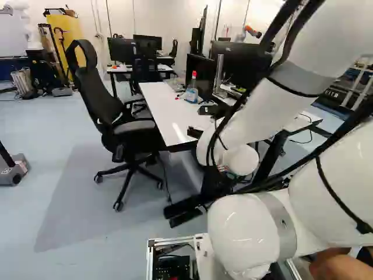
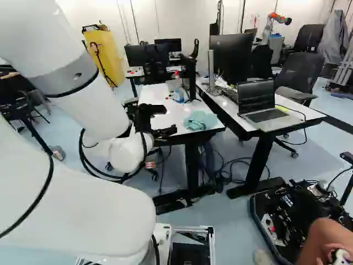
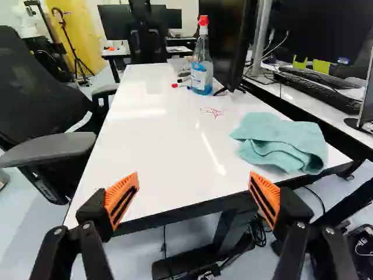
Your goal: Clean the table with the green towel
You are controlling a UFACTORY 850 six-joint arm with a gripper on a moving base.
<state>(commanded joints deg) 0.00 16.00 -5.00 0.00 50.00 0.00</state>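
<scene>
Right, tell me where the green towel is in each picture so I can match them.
Left base view: not visible.
Right base view: green towel just right of middle, on the table's near end.
Wrist view: ahead of the claw, on the table.
Shared landmark: spray bottle.

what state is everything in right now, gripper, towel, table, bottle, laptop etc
gripper: open, nothing between its fingers
towel: loosely folded, lying on the table near a corner
table: not clean, red scribble on its top
spray bottle: upright, partly filled with blue liquid
markers: lying down beside the bottle
laptop: lid open, screen dark
chair beside the table: unoccupied
</scene>
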